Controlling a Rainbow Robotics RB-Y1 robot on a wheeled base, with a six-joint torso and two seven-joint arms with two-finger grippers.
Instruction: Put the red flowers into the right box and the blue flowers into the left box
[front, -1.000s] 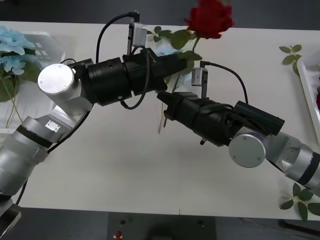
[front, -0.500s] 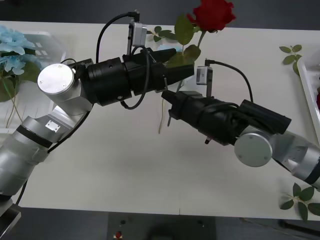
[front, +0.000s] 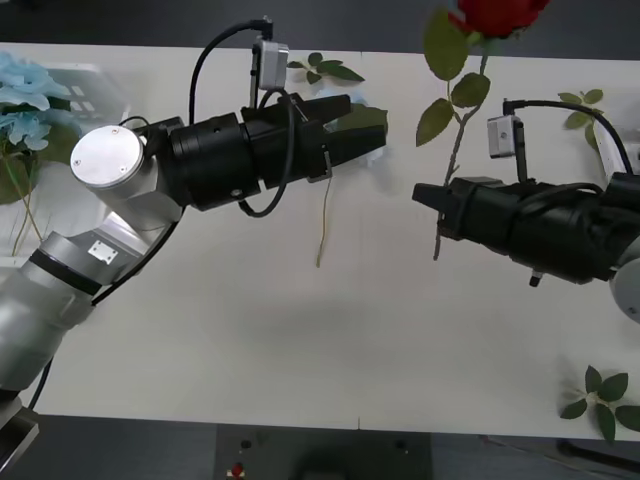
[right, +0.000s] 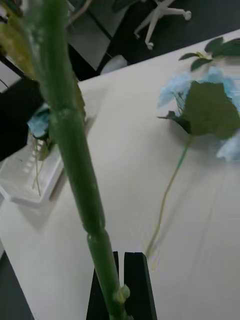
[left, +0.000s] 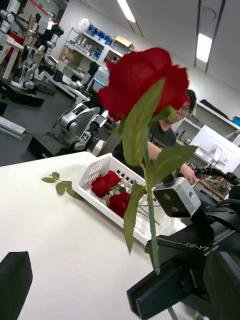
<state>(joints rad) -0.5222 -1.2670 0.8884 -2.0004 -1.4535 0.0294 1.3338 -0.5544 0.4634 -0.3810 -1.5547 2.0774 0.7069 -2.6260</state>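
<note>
Your right gripper (front: 432, 196) fingers pinched on one red rose (front: 497, 14) stem, left gripper (front: 372, 132) fingers spread wide, one blue flower (right: 206, 95) lying beyond them, two roses (left: 110, 190) in the box (left: 96, 170).

Only one bit of lettering is showing: pale letters "RB-Y1" are standing on the black housing of the right arm (left: 197, 245), lower right of the left wrist view, just under the small grey camera block (left: 176, 197); nothing else is reading clearly anywhere
</note>
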